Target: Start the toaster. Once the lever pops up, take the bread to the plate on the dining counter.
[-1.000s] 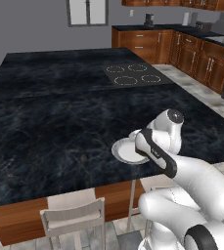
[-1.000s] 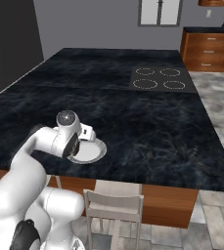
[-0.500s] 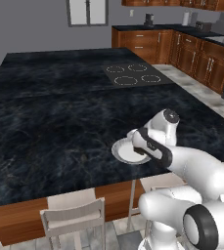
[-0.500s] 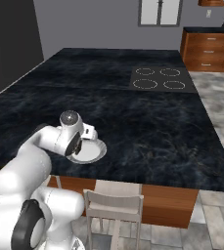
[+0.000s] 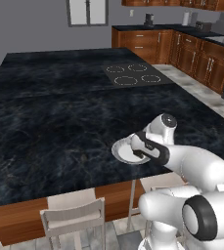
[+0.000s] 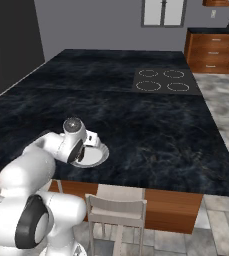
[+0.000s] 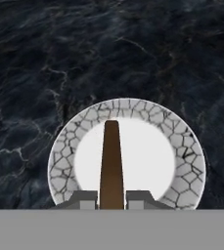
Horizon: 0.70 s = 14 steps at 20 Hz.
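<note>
I've got the base parked at the near edge of the dining counter (image 5: 59,112), black marbled top, cooktop rings (image 5: 130,74) well away toward the far side. The plate (image 7: 184,146) sits near that front edge, white centre with a crackled rim. My gripper (image 7: 111,199) hangs right over it, fingers pressed in on the bread (image 7: 111,166), pinching its lower end from both sides. The slice is edge-on to the hand camera, its long axis running straight out from the fingers across the plate's middle, free end reaching toward the far rim. So the plate lies directly ahead of and under the hand; I judge the next move is only lowering and letting go, no sideways shift. Whether the bread already touches the plate I can't tell. Against a second ago: the counter and plate sit the same in both base views, and the wrist has edged slightly closer over the plate
</note>
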{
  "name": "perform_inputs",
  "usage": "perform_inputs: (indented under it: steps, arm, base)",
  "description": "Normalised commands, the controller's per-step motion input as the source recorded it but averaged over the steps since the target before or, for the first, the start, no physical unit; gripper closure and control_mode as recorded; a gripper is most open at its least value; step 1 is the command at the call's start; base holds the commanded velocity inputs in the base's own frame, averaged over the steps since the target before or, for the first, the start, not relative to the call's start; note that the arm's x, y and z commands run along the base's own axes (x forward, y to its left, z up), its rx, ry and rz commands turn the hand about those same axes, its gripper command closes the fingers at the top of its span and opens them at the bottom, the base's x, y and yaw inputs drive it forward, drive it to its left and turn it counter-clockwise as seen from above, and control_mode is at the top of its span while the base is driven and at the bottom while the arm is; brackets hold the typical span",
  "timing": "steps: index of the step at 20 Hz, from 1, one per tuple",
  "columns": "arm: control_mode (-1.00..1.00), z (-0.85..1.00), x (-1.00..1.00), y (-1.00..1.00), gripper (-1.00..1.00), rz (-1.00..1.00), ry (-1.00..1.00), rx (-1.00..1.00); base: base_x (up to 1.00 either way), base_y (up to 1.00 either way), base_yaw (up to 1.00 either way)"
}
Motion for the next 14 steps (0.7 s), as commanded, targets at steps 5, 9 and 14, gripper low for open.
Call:
perform_inputs:
  steps: [5,9,14]
  arm:
    - [-1.0,-0.08,0.07,0.0,1.0,0.0,-0.02,0.0]
    - [-1.0,0.0,0.21,0.0,1.0,0.0,-0.03,0.0]
    - [-1.0,0.0,0.28,0.0,1.0,0.0,-0.05,0.0]
  base:
    - [0.0,0.0,0.0]
    - [0.0,0.0,0.0]
    - [0.0,0.0,0.0]
